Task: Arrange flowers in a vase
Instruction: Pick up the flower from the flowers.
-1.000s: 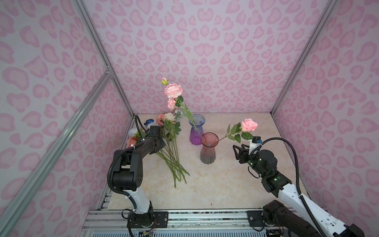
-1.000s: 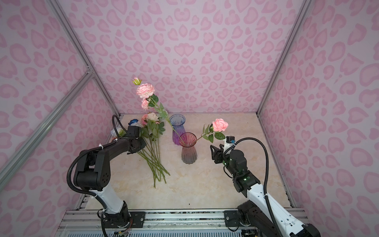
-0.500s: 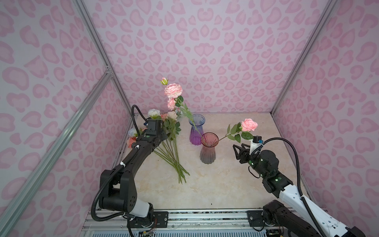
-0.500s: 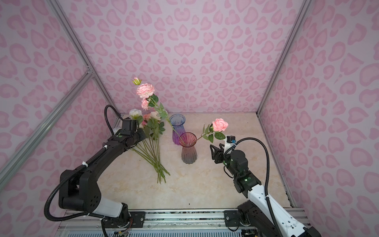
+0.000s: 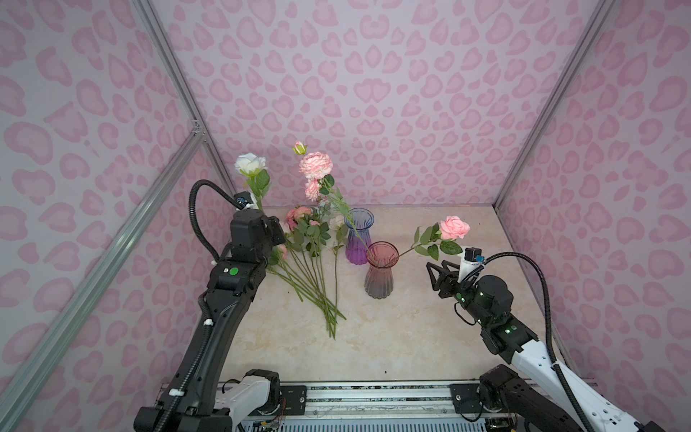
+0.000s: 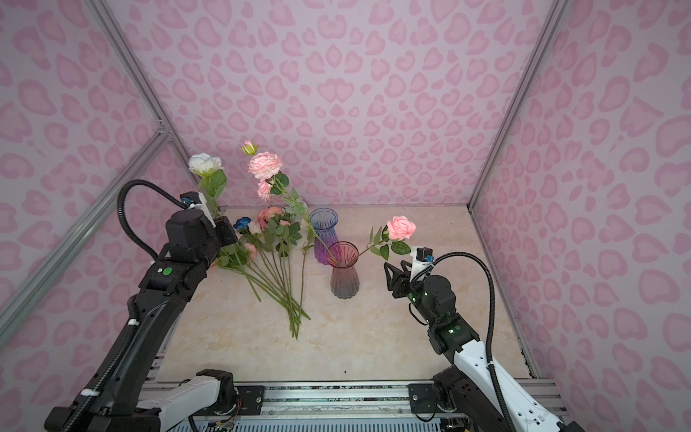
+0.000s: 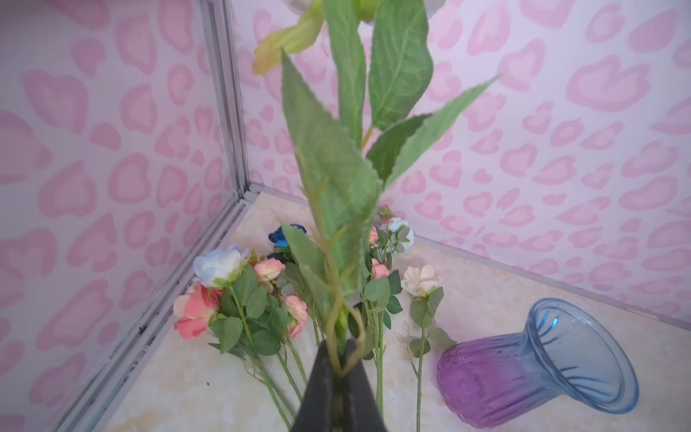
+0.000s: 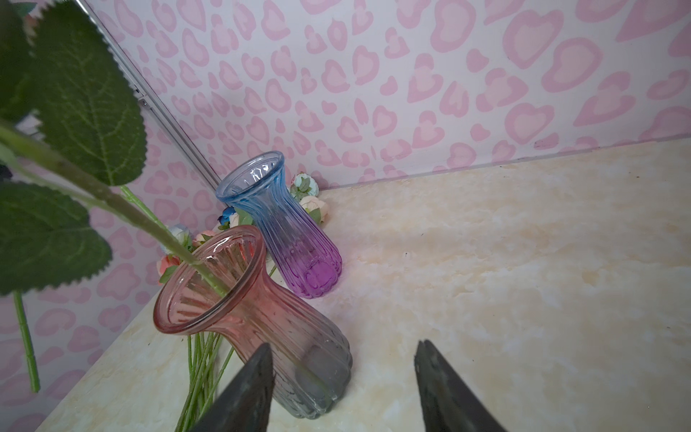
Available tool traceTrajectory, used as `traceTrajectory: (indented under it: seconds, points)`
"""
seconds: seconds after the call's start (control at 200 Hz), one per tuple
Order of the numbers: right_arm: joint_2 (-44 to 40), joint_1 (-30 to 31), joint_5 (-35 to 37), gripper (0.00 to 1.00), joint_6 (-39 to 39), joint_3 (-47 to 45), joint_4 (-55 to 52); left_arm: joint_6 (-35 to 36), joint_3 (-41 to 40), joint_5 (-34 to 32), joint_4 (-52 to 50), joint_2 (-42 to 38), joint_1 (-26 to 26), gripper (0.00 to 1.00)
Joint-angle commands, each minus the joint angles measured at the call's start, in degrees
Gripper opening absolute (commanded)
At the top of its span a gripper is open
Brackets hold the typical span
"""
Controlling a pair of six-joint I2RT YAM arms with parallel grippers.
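Gripping the white rose (image 5: 249,164) by its thin green stem with the left gripper (image 7: 338,351), jaws pinched fully together just below the lowest leaves. Bloom held high, well to the left of the pink vase (image 5: 380,275) and above its rim. Looks light and top-heavy: stem likely to flex and swing, smooth enough to twist in the pinch, soft cloth petals and leaves best left untouched. Best taken on bare stem, as here, leaving a tail below for the vase mouth; that tail hidden behind the arm. Glass vase probably easy to tip with a sideways push.

Already leaning in that vase: a pink rose (image 5: 453,227) out to its right and a tall peony spray (image 5: 315,165) out to its left, crowding the mouth. Just behind it, a blue-purple vase (image 5: 358,239), apparently empty. Left of it on the table (image 5: 411,336), loose flowers (image 5: 308,233) lying in a pile. Right gripper (image 8: 342,355) just right of the pink vase, jaws apart, holding nothing.
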Motion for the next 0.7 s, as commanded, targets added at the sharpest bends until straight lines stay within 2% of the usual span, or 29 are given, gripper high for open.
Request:
traceTrajectory:
  seconds: [0.0, 0.145, 0.34, 0.52, 0.615, 0.695]
  points:
    - [0.0, 0.0, -1.0, 0.61, 0.4, 0.4, 1.3, 4.9, 0.6, 1.9, 1.6, -4.4, 0.0, 0.03]
    - [-0.3, 0.2, -2.2, 0.61, -0.1, 1.5, 0.9, 7.5, 0.7, 10.6, 5.5, -11.4, -0.3, 0.03]
    - [-2.3, 0.2, 0.2, 0.62, -0.9, 1.9, -1.5, 8.2, 2.7, 21.6, 6.6, -18.4, -1.5, 0.03]
    - [-6.7, 0.2, 1.8, 0.62, -2.4, 2.8, -8.4, 2.9, 1.1, 34.0, 11.3, -21.0, -3.5, 0.03]
    - [-11.9, 0.1, 3.3, 0.62, -2.5, 2.6, -14.8, 0.4, -0.5, 37.1, 15.0, -21.1, -5.5, 0.03]
    - [-15.6, 0.0, 0.3, 0.62, 0.0, 2.0, -18.4, 0.4, -2.1, 36.5, 18.3, -20.4, -9.5, 0.03]
